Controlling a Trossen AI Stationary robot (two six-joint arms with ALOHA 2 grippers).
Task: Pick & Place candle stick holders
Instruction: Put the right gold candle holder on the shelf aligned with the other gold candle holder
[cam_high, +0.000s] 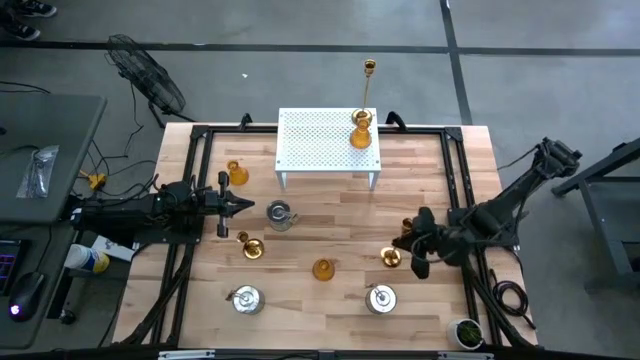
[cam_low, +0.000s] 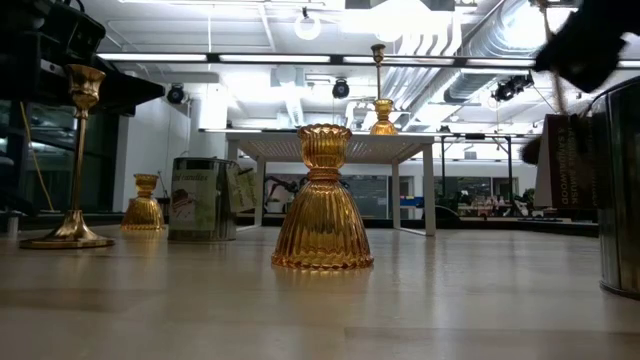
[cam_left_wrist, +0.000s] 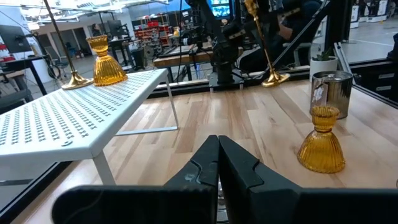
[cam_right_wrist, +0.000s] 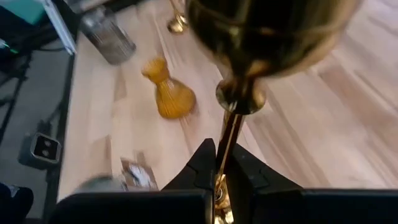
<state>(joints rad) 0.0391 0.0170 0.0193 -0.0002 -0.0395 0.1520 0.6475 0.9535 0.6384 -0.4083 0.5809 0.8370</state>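
My right gripper is at the table's right, shut on a gold candlestick whose cup looms in the right wrist view. My left gripper is shut and empty at the left, beside a silver pot. A second gold candlestick stands on its round base near it. A tall gold candlestick and an amber cup stand on the white rack. Two more amber cups and two silver pots stand on the table. My right gripper pinches the candlestick's thin stem between its two fingers, below the knob under the cup. The fingers lie across the stem and come from the table's right side. The candlestick leans; whether its base rests on the table, I cannot tell.
The rack stands on legs at the table's far middle. A black frame runs along the table's edges. A small potted plant sits at the near right corner. Bare wood lies between the rack and the near row of holders.
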